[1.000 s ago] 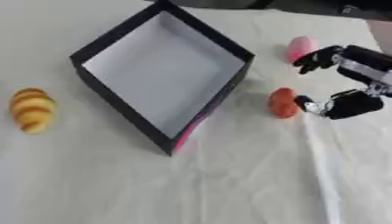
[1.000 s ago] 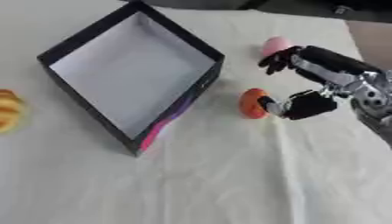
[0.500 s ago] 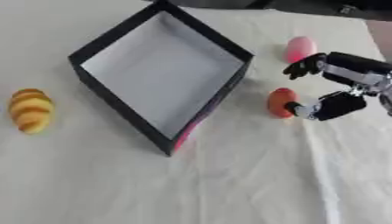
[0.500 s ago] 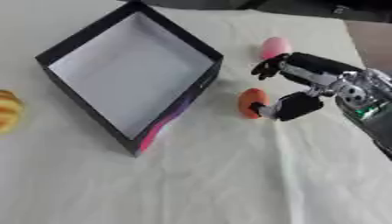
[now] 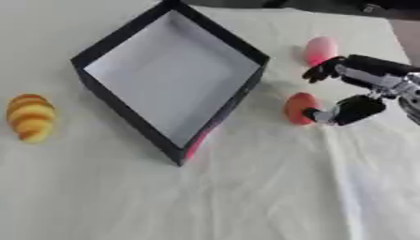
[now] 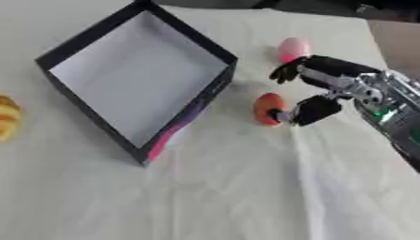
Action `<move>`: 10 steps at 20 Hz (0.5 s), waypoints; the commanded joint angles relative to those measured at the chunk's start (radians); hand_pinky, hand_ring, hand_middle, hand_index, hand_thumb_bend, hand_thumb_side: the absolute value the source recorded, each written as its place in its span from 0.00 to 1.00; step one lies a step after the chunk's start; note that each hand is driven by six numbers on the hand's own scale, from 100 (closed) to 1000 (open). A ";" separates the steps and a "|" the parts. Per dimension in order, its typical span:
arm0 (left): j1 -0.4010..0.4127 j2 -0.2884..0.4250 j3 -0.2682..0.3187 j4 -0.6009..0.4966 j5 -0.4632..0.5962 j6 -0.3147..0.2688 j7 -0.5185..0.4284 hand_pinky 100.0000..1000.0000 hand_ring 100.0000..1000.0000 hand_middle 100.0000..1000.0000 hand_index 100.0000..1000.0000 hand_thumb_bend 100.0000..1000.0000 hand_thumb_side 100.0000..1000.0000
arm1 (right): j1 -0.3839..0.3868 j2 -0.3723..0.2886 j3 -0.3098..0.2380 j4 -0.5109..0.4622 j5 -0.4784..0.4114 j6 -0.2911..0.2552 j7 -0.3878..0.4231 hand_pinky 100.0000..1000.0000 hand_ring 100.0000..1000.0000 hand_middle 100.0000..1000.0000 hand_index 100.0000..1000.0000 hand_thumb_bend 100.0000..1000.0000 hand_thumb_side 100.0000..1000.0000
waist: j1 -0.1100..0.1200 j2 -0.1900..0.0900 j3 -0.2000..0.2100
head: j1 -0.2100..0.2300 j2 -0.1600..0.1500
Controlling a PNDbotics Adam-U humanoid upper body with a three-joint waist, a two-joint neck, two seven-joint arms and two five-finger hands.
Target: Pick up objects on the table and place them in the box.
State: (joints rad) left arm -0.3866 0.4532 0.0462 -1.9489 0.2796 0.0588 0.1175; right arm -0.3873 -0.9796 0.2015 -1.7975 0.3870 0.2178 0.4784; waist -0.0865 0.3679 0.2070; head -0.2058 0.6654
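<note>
An orange-red rounded object (image 6: 267,108) lies on the white-clothed table (image 5: 246,197), just right of the black box (image 5: 168,79). The right robot hand (image 6: 316,89) brackets it from the right, fingers apart, thumb tip at its side. A pink object (image 5: 320,49) sits behind; a croissant (image 5: 30,117) lies far left.

You have a pale cloth (image 5: 107,197) over the whole table, with a long crease (image 5: 344,187) running from mid-right to the near edge. A dark strip (image 5: 328,4) lines the far edge, and a brown patch (image 6: 395,33) shows far right.
</note>
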 commanded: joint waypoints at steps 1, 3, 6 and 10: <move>-0.011 0.011 0.004 -0.016 -0.003 -0.002 -0.004 0.92 0.92 0.92 0.82 0.09 0.79 | -0.013 -0.018 -0.003 0.010 0.002 -0.009 0.012 0.86 0.84 0.74 0.86 0.27 0.38 | 0.012 -0.001 0.001 | -0.002 0.003; -0.012 0.011 0.003 -0.016 -0.003 -0.002 -0.004 0.92 0.92 0.92 0.82 0.09 0.79 | -0.015 -0.018 0.002 0.015 0.003 -0.013 0.019 0.86 0.84 0.74 0.86 0.28 0.39 | 0.012 0.000 0.002 | -0.002 0.003; -0.012 0.011 0.004 -0.016 -0.003 -0.002 -0.004 0.92 0.92 0.92 0.82 0.09 0.79 | -0.015 -0.016 0.002 0.018 -0.001 -0.017 0.027 0.86 0.84 0.74 0.86 0.27 0.39 | 0.012 0.001 0.001 | 0.000 0.004; -0.012 0.012 0.002 -0.016 -0.004 -0.002 -0.007 0.92 0.92 0.92 0.82 0.09 0.79 | -0.018 -0.020 0.009 0.029 -0.003 -0.023 0.046 0.86 0.84 0.75 0.86 0.29 0.42 | 0.012 0.000 0.002 | -0.001 0.004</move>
State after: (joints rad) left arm -0.3873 0.4483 0.0461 -1.9489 0.2796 0.0596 0.1161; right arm -0.3952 -0.9728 0.2182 -1.7686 0.3856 0.1978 0.5172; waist -0.0865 0.3702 0.2088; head -0.2052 0.6666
